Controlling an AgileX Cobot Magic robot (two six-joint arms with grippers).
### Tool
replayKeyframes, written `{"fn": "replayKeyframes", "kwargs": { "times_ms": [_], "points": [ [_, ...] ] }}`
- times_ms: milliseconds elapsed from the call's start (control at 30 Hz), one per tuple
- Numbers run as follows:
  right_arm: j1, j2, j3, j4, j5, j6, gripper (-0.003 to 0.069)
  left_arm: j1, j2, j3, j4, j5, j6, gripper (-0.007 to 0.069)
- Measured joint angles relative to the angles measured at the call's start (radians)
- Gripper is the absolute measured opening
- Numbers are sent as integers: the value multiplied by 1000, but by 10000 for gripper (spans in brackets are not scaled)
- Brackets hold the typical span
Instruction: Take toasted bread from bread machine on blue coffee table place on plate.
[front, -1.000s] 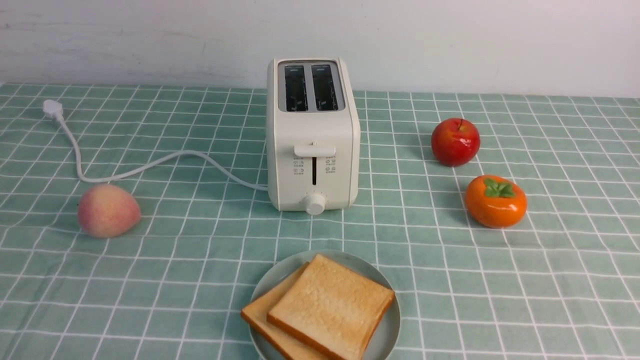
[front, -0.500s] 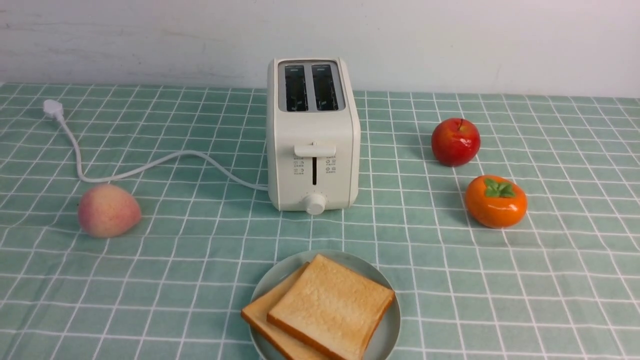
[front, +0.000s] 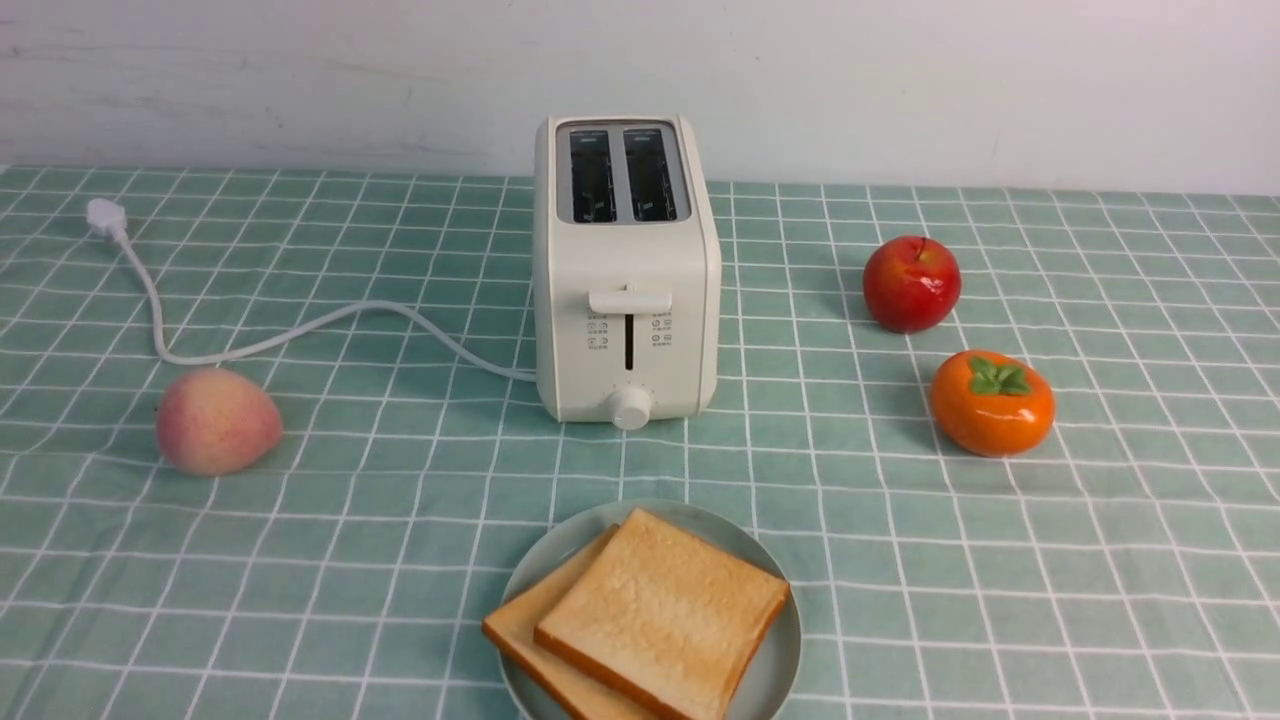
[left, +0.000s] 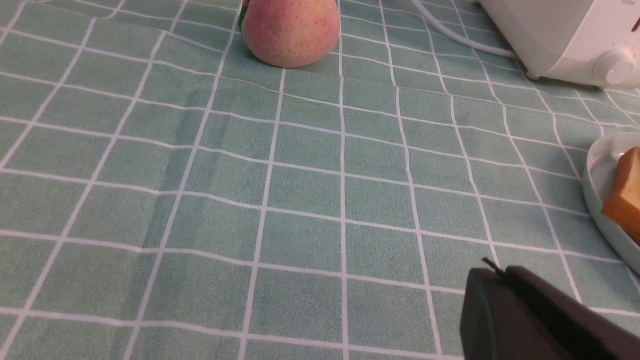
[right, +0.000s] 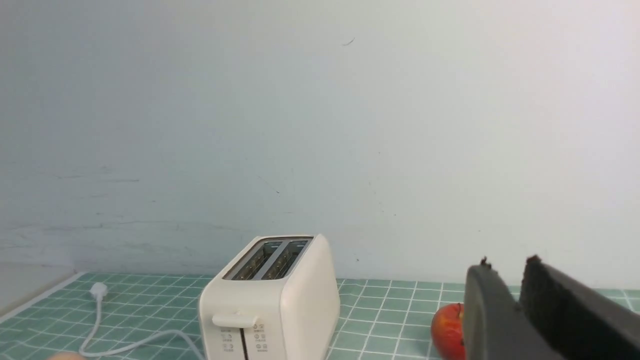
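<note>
Both slices of the toasted bread (front: 650, 615) lie flat on the plate (front: 770, 675), one overlapping the other, at 6 o'clock from the bread machine (front: 626, 270) and near it. The two slots on top of the bread machine look dark and empty, so I judge the task as finished and no further reach is needed.

If any move comes, it turns on this: seen from the left gripper (left: 492, 280), the plate is at about 2 o'clock, near, with a corner of bread showing over its rim. The left arm is the nearer one. The stack's long axis runs diagonally, from 10 to 4 o'clock in the front view.

The left gripper holds nothing and its fingers seem pressed together, though only their tips are visible. The right gripper (right: 505, 272) is raised above the blue coffee table (front: 300, 560), its fingers a little apart and empty.

Count: two slices, one plate, one bread machine with one cord (front: 250, 340), one peach (front: 217, 420), one apple (front: 911, 283), one persimmon (front: 992, 402).
</note>
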Motion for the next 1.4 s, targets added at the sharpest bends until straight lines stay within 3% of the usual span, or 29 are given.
{"fn": "replayKeyframes", "kwargs": {
  "times_ms": [200,433,600,700,733,867,1400],
  "points": [
    [0,0,55,160,1,-171,111,0,0,0,0,1,0,13],
    [-4,-16,152,172,5,-214,120,0,0,0,1,1,0,17],
    [-121,-75,277,134,23,-221,126,0,0,0,1,1,0,24],
    [-233,-136,403,131,49,-221,128,0,0,0,1,1,0,29],
    [-315,-155,460,130,104,-221,127,0,0,0,1,2,0,31],
    [-391,-158,470,123,181,-221,132,0,-1,0,1,3,0,36],
    [-397,-158,470,124,181,-221,156,0,-1,0,1,4,0,48]
  ]
}}
